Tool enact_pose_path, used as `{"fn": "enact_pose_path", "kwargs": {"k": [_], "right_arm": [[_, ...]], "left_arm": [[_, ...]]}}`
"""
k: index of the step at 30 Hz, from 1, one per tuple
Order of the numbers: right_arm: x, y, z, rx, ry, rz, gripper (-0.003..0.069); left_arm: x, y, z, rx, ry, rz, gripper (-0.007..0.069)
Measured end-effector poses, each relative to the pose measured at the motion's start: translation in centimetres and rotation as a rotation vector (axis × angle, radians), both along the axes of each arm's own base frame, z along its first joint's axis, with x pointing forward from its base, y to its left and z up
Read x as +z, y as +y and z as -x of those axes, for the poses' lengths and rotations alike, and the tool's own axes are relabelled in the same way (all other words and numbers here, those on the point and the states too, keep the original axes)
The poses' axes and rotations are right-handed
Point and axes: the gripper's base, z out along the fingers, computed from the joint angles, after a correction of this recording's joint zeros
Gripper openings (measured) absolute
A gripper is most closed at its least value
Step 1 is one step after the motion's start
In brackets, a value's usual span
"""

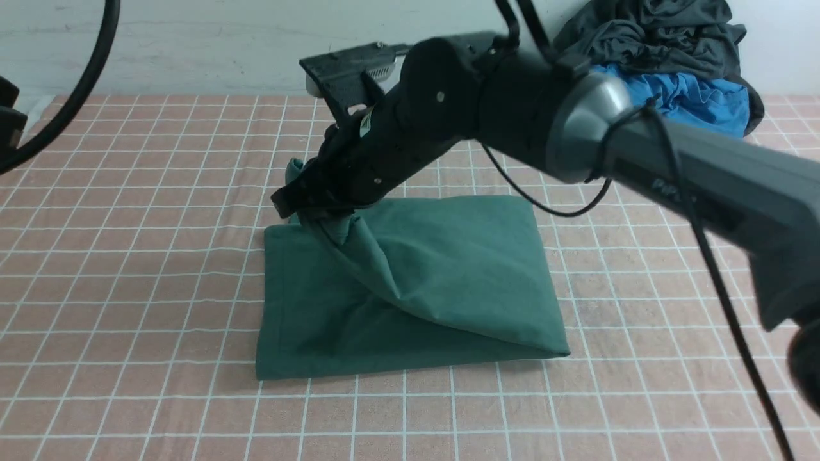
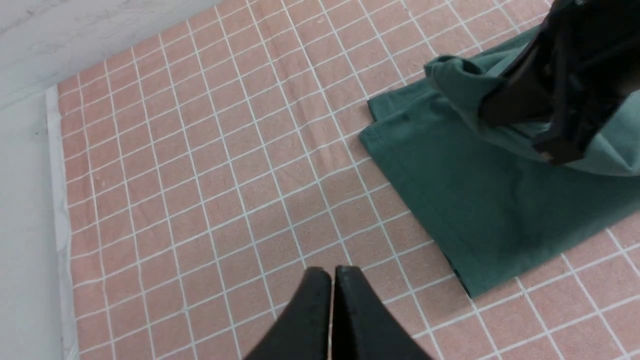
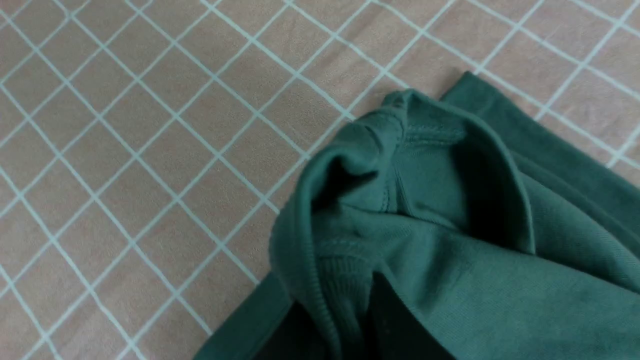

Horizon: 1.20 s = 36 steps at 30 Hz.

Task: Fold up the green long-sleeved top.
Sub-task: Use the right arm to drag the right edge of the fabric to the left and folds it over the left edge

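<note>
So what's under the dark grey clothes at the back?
A bright blue garment pokes out from under the dark grey garment. The rest of it is covered by the grey cloth and the right arm, so whether anything else lies beneath cannot be seen.

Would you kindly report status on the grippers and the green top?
Right gripper shut on green top, corner lifted. Left gripper shut, empty. Blue garment, dark garment far right, out of the way.

A fold of the top (image 1: 448, 269) is hanging from the right gripper (image 1: 315, 214), the rest lying below and right of it on the mat (image 1: 128, 256). A garment pile (image 1: 666, 57) is sitting far behind, the left gripper (image 2: 332, 272) well left.
</note>
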Motion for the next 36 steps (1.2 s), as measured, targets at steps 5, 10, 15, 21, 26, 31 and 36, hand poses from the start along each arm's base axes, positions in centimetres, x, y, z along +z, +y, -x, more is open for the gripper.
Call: {"fn": "enact_pose_path", "kwargs": {"k": [5, 10, 15, 21, 26, 31, 36], "right_arm": [[-2.7, 1.2, -0.6, -0.017, 0.068, -0.065, 0.0153], [-1.9, 1.2, -0.7, 0.019, 0.040, -0.091, 0.0393], [-0.1, -0.3, -1.6, 0.039, 0.002, -0.050, 0.0519], [-0.8, -2.2, -2.3, 0.052, 0.007, 0.108, 0.0510], [-5.3, -0.8, -1.4, 0.099, 0.144, 0.208, 0.0475], [-9.9, 1.9, 0.7, 0.194, 0.205, 0.320, 0.0464], [-8.6, 2.6, 1.0, 0.216, 0.134, 0.361, 0.0463]], "left_arm": [[-0.1, 0.0, 0.1, 0.001, 0.012, -0.002, -0.0003], [-0.5, 0.0, 0.0, 0.001, 0.024, -0.005, -0.0003], [-0.5, 0.0, 0.0, 0.001, 0.024, -0.005, -0.0003], [-0.5, 0.0, 0.0, 0.003, 0.025, -0.002, -0.0003], [-0.5, -0.1, 0.0, -0.001, 0.026, 0.007, -0.0003], [-0.5, -0.2, 0.0, -0.005, 0.027, 0.015, -0.0003], [-0.5, -0.2, 0.0, -0.005, 0.027, 0.015, -0.0003]]}}
